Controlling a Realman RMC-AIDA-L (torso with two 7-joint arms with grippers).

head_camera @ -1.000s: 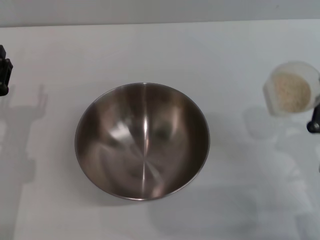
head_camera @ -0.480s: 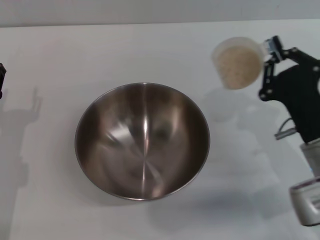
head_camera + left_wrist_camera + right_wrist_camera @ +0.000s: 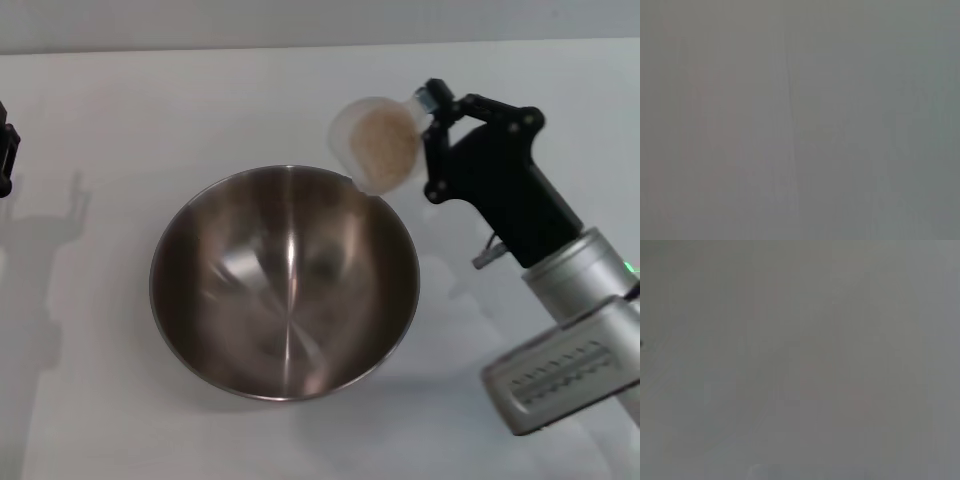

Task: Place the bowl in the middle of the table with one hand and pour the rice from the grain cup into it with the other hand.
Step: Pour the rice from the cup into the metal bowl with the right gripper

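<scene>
Near the middle of the white surface (image 3: 120,110) a wide steel bowl (image 3: 285,282) is seen standing upright, nothing showing inside it. Just above its far right rim a small clear cup (image 3: 377,145) is held off the surface by the right gripper (image 3: 432,112), whose jaws are clamped on the cup's right side. The cup is tipped toward the bowl, its mouth turned to the camera, and pale rice (image 3: 383,143) is seen filling it. The cup's lower edge overlaps the bowl's rim. Whether they touch cannot be told. At the far left edge of the head view, only a dark part of the left gripper (image 3: 6,150) is seen, well apart from the bowl; how its jaws stand cannot be told. Only blank grey is shown by both wrist views.
</scene>
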